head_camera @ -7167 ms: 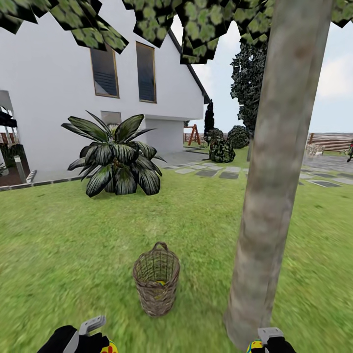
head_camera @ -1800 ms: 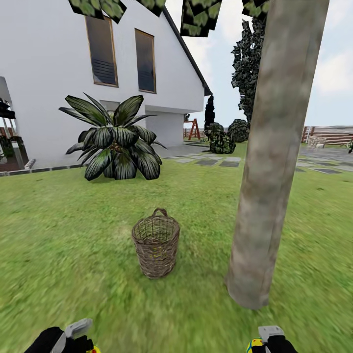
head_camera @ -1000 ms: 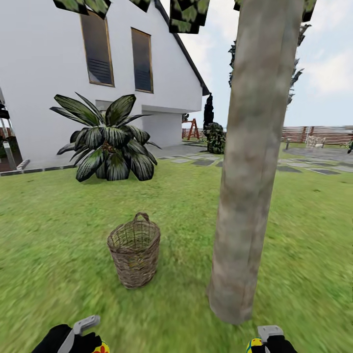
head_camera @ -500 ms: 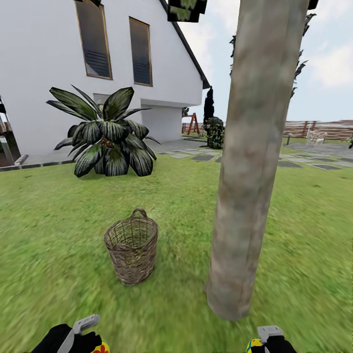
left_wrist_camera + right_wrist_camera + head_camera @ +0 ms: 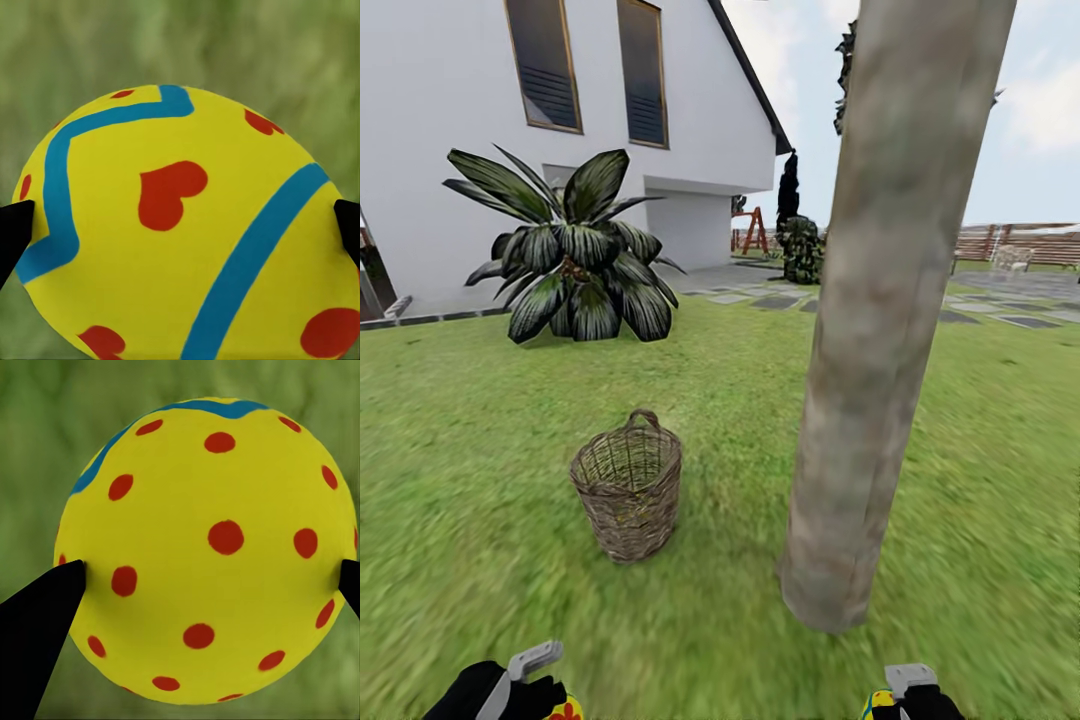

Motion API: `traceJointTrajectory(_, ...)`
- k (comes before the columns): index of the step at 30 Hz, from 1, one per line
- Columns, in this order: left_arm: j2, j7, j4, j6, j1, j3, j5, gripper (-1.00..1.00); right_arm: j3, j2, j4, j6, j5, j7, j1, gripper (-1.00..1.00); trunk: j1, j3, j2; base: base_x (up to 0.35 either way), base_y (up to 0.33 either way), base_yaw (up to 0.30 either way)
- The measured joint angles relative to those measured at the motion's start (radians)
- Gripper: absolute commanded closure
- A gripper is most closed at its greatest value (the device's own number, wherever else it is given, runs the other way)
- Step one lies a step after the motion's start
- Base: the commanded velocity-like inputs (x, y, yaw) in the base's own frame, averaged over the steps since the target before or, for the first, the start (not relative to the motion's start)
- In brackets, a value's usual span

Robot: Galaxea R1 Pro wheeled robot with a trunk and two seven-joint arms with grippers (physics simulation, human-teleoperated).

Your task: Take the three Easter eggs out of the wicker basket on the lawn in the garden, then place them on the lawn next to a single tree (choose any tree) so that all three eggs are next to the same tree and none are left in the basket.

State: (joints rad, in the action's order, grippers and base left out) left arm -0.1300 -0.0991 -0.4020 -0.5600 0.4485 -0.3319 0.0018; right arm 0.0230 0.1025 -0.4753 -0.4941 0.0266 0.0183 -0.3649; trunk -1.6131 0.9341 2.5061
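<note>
head view: wicker basket (image 5: pixel 627 486) stands upright on the lawn (image 5: pixel 480 420), just beside the tree (image 5: pixel 880 330) trunk. left tool (image 5: pixel 545 690) and right tool (image 5: pixel 895 695) sit low at the frame's near edge, each with a bit of yellow showing.

left wrist view: left tool clamped on a heart-marked egg (image 5: pixel 187 225), both fingertips touching its sides, grass beneath.

right wrist view: right tool clamped on a spotted egg (image 5: pixel 206 562).

risk: a round egg released from height may roll away from the trunk. the basket's inside is not readable, so a third egg could get overlooked there.
</note>
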Motion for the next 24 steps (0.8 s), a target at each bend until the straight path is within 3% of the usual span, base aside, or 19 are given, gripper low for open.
traceJointTrajectory(24,-0.004,0.002,0.000,0.001,0.000,-0.001,0.000,1.00,0.001,0.000,0.000,0.000,0.000,0.000,0.000,1.00,-0.011,0.093,0.006,0.000,0.000,0.000)
